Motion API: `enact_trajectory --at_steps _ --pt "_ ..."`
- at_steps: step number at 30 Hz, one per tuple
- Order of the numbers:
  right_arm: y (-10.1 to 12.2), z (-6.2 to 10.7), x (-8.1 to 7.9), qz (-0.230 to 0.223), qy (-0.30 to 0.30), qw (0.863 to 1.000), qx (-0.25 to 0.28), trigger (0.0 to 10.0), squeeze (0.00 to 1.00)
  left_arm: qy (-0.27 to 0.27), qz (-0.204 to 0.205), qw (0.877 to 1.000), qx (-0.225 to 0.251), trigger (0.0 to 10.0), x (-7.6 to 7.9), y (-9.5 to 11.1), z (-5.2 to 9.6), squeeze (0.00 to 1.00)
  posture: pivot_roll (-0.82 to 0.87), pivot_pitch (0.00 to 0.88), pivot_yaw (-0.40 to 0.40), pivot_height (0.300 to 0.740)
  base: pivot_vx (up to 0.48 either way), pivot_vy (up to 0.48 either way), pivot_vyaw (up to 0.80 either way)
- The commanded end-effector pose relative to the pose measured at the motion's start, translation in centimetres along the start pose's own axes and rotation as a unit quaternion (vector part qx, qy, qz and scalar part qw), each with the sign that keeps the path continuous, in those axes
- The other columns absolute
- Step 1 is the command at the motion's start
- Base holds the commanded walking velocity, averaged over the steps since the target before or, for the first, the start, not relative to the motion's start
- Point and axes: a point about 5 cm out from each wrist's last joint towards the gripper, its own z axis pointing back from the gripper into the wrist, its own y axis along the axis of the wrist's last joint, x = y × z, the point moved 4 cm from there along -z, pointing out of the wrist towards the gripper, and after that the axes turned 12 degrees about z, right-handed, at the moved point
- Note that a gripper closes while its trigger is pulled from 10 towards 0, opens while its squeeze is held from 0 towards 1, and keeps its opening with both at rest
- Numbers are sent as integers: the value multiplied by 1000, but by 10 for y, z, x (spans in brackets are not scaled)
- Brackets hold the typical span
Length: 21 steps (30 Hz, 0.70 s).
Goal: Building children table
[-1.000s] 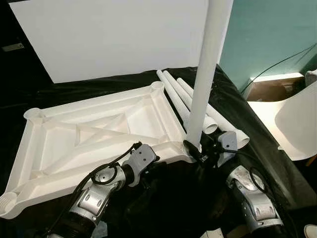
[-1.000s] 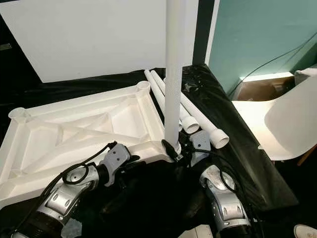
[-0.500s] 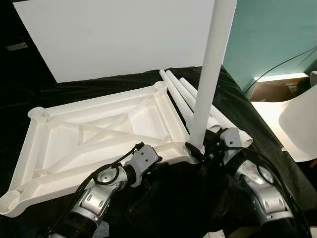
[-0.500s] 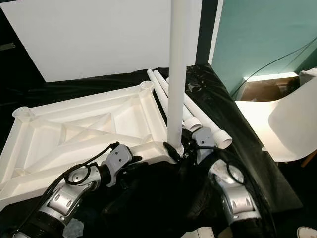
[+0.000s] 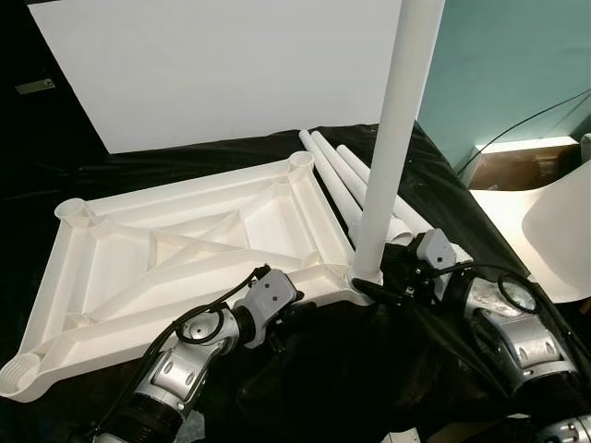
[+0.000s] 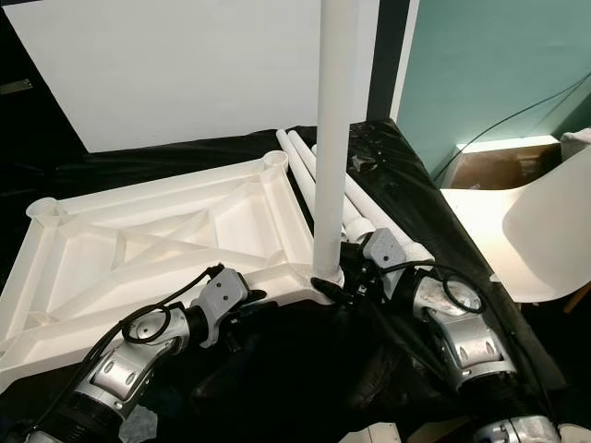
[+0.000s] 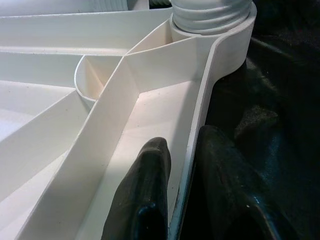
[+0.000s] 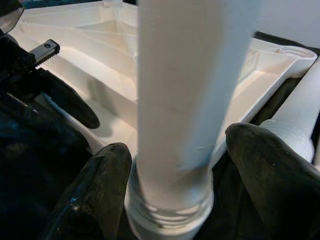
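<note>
The right gripper (image 8: 172,165) has its fingers (image 8: 95,185) apart on either side of the upright table leg (image 5: 392,138), low at its threaded foot, whose long axis rises straight from the corner socket (image 5: 363,277). The left gripper (image 7: 182,165) pinches the near rim of the upside-down tabletop (image 5: 185,249), bracing it on the black-draped bench (image 5: 443,194) beside the spare legs (image 5: 346,180).

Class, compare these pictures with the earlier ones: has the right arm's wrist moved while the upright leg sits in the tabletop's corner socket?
Yes. Measured against the upright leg, the right arm's wrist has swung outward to the robot's right, while the right gripper stays at the leg's base.
</note>
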Motion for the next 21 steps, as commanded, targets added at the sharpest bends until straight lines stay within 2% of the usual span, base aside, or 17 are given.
enact_trajectory --at_steps 1,3,4,5,7,8,15,16,17,18,19,20,21 --pt "-2 2 4 17 5 1000 -5 10000 0 -61 21 996 -54 10000 22 -28 -5 0 -40 0 47 740 0 0 0" --pt "-2 2 4 17 5 1000 -5 10000 0 -61 21 996 -54 10000 22 -28 -5 0 -40 0 47 740 0 0 0" --pt "-5 3 10 20 2 1000 -12 10000 0 -61 22 996 -53 10000 22 -28 -5 0 -40 0 46 740 0 0 0" --pt "-6 4 14 22 2 1000 -14 4118 0 -61 23 996 -53 10000 23 -28 -5 0 -42 0 45 740 0 0 0" --pt "-6 4 14 22 2 1000 -14 4118 0 -61 23 996 -53 10000 23 -28 -5 0 -42 0 45 740 0 0 0" --pt "-6 5 16 23 2 1000 -14 0 0 -62 23 996 -52 10000 23 -28 -6 0 -42 0 45 740 0 0 0" --pt "-7 4 11 12 2 1000 -10 0 0 -61 23 997 -50 10000 23 -27 -6 0 -42 0 42 740 0 0 0" --pt "-8 3 8 -13 -7 1000 -6 0 0 -61 23 997 -50 10000 23 -27 -6 0 -44 0 46 740 0 0 0" --pt "-8 3 8 -13 -7 1000 -6 0 0 -61 23 997 -50 10000 23 -27 -6 0 -44 0 46 740 0 0 0" --pt "-10 2 0 -48 -18 999 -4 0 0 -62 23 996 -51 10000 23 -27 -6 0 -41 0 46 740 0 0 0" --pt "-10 2 0 -48 -18 999 -4 0 0 -62 23 996 -51 10000 23 -27 -6 0 -41 0 46 740 0 0 0" --pt "-14 1 -12 -74 -30 997 -9 0 0 -63 23 996 -52 10000 24 -27 -5 0 -40 0 46 740 0 0 0" --pt "-14 1 -12 -74 -30 997 -9 0 0 -63 23 996 -52 10000 24 -27 -5 0 -40 0 46 740 0 0 0"
